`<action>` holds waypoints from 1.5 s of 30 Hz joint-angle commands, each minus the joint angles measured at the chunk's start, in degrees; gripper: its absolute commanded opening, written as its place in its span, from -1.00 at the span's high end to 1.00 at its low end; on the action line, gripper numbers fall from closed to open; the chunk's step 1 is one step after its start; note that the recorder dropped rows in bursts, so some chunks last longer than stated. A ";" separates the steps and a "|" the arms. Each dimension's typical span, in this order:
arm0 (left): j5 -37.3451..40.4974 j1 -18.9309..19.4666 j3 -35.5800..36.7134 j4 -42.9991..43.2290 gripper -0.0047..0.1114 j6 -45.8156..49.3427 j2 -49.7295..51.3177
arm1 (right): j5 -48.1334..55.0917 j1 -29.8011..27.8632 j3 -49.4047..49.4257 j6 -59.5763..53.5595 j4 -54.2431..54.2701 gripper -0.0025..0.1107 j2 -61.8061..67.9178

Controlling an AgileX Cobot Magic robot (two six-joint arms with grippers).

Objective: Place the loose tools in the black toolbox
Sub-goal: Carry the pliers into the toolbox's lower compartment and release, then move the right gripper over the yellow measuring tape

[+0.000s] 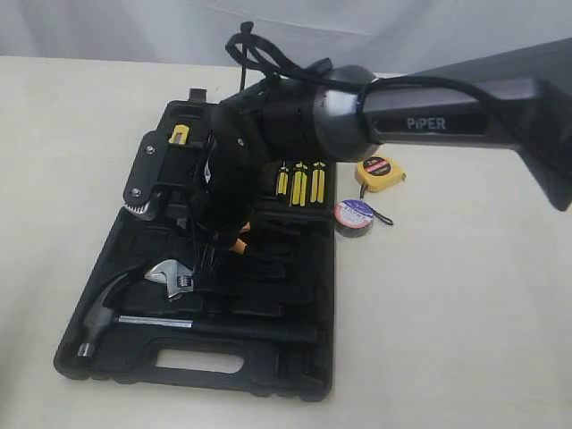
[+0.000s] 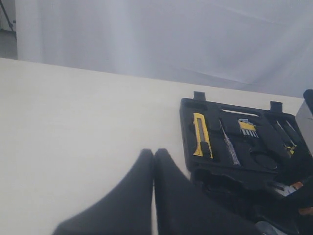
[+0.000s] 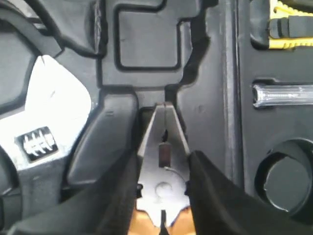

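Orange-handled pliers are being grasped by the right end effector, their steel nose pointing into a recess of the black toolbox just ahead of it. The yellow tape measure and electrical tape roll are lying on the worktop, well apart from that end effector. The left end effector is sitting clenched and empty, away from the toolbox.

3 screwdrivers; 1 ea hammer, wrench, knife, pliers, tape measure, e-tape
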 commanded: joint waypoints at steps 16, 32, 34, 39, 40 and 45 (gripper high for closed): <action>0.18 -0.33 -0.30 -0.47 0.92 0.02 0.23 | 4.62 0.21 -0.02 1.70 1.23 0.03 -4.77; 0.18 -0.33 -0.30 -0.47 0.92 0.02 0.23 | 16.42 -7.16 -0.02 15.10 1.18 0.96 -11.78; 0.18 -0.33 -0.30 -0.47 0.92 0.02 0.23 | 17.53 -10.01 -0.02 20.62 1.44 0.96 -13.48; 0.18 -0.33 -0.30 -0.47 0.92 0.02 0.23 | 24.55 -19.28 -0.02 25.45 1.44 0.96 -17.39; 0.18 -0.33 -0.30 -0.47 0.92 0.02 0.23 | 25.55 -20.88 0.12 25.99 1.44 0.96 -17.92; 0.18 -0.33 -0.30 -0.47 0.92 0.02 0.23 | 27.61 -26.26 1.10 29.39 1.44 0.96 -18.99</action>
